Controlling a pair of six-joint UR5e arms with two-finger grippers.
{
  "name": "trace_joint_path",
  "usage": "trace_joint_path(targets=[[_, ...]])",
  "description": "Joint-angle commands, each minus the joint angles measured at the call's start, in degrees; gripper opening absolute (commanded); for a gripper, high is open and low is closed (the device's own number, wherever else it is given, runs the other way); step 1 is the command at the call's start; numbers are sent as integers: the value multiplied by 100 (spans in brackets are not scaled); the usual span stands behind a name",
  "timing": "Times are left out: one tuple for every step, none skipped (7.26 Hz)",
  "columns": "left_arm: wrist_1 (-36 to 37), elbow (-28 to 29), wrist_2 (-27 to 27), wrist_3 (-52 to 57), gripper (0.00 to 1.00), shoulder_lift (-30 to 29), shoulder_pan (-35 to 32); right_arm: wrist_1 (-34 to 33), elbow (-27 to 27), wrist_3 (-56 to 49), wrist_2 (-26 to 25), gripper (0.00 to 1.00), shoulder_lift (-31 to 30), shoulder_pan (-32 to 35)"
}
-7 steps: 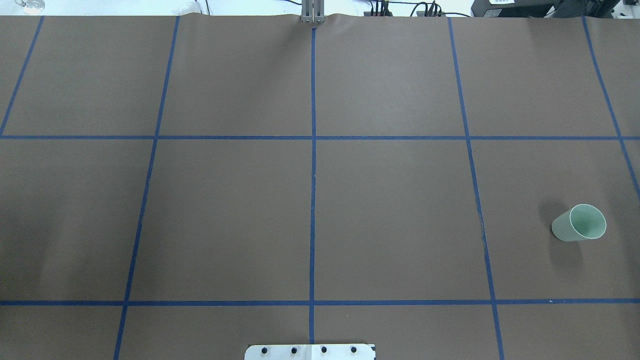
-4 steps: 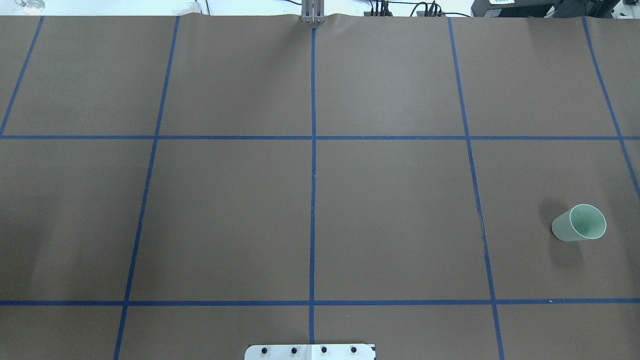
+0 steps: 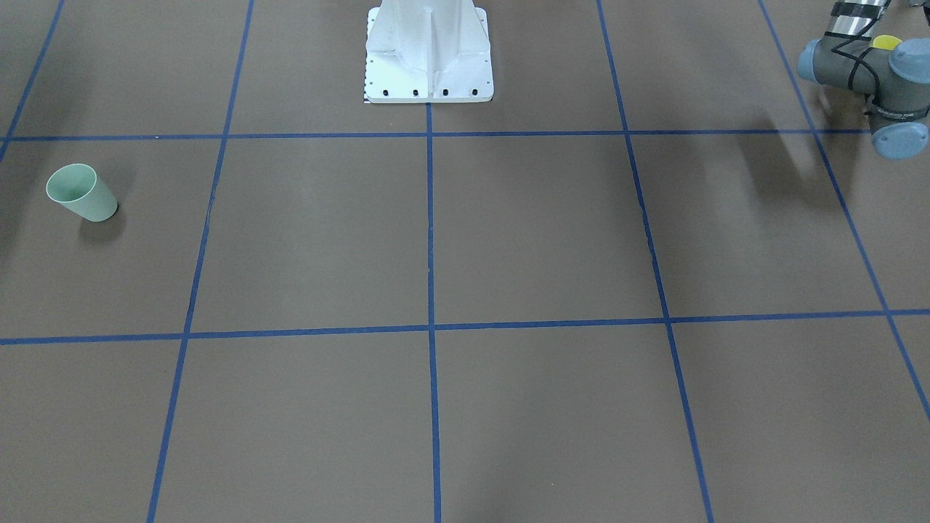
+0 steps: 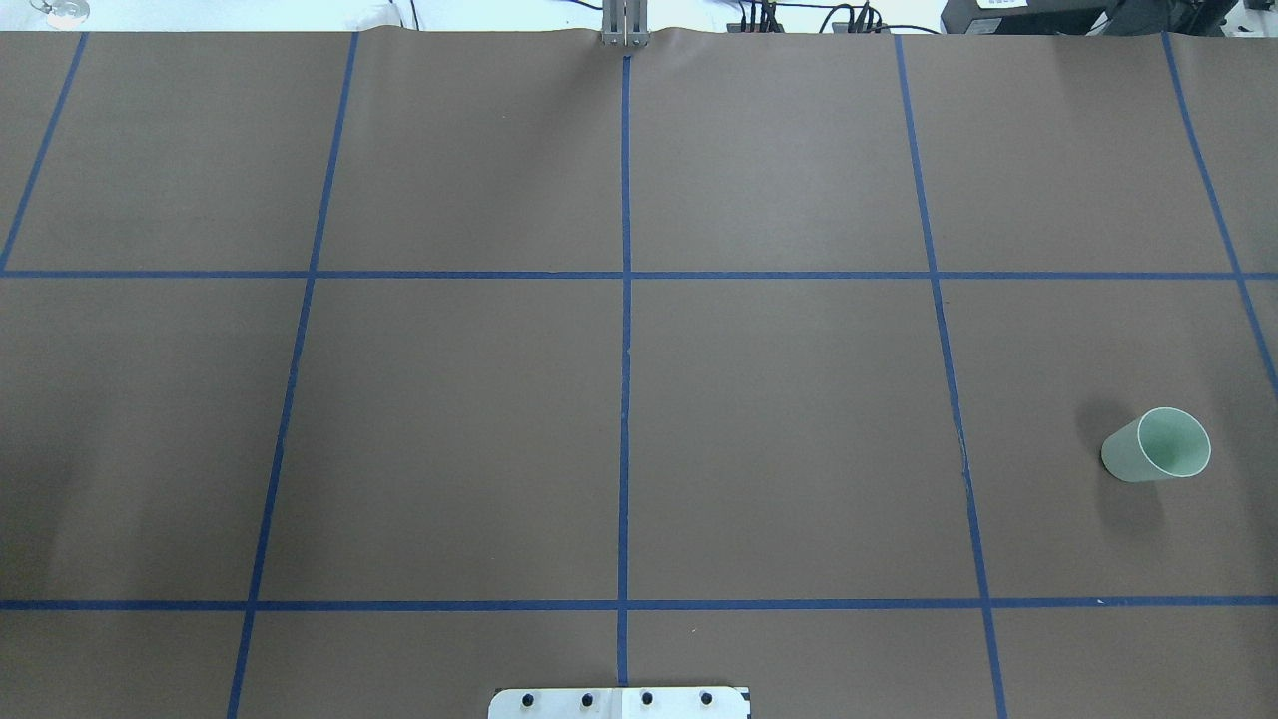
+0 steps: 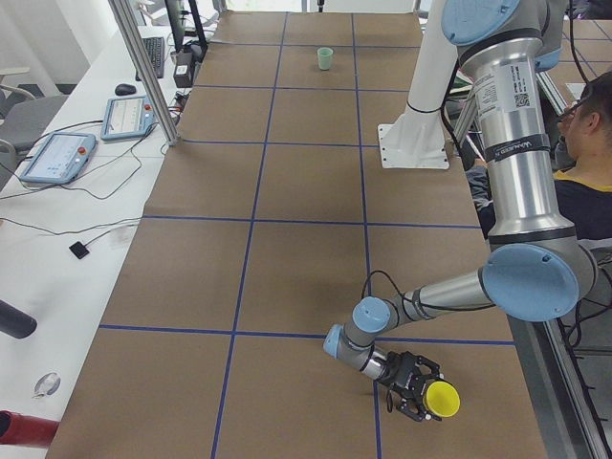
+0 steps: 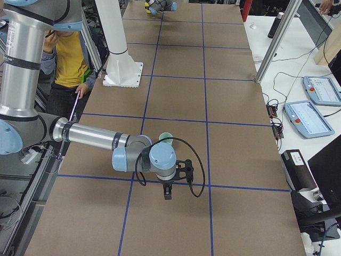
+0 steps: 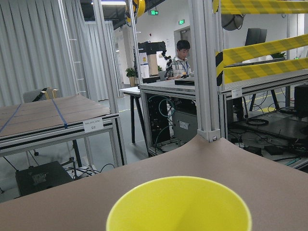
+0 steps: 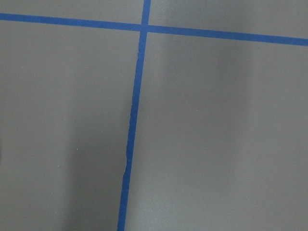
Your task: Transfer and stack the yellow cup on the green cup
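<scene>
The green cup (image 4: 1156, 445) stands upright on the brown table at the right side; it also shows in the front-facing view (image 3: 80, 192) and far off in the exterior left view (image 5: 325, 58). The yellow cup (image 5: 442, 398) is at the table's left end, right at my left gripper (image 5: 419, 390); its open rim fills the bottom of the left wrist view (image 7: 179, 204). I cannot tell whether that gripper is shut on it. My right gripper (image 6: 168, 194) points down above the table near the green cup (image 6: 165, 138); it is open.
The white robot base (image 3: 429, 51) stands at the table's robot-side edge. Blue tape lines (image 8: 132, 120) divide the brown cover into squares. A seated person (image 5: 588, 143) is behind the robot. Tablets (image 5: 57, 158) lie on the side bench.
</scene>
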Motion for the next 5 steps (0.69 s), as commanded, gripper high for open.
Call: trace_joint_path(targets=[[-22, 8, 22, 54, 49, 2, 4, 7, 0, 0, 0, 100, 2, 0], [-22, 8, 39, 106, 49, 2, 4, -2, 0, 0, 0, 100, 2, 0], [-31, -1, 66, 220, 49, 90, 4, -2, 0, 0, 0, 100, 2, 0], [-48, -10, 75, 386, 49, 238, 4, -2, 0, 0, 0, 100, 2, 0], [-66, -36, 466, 484, 49, 379, 4, -2, 0, 0, 0, 100, 2, 0]])
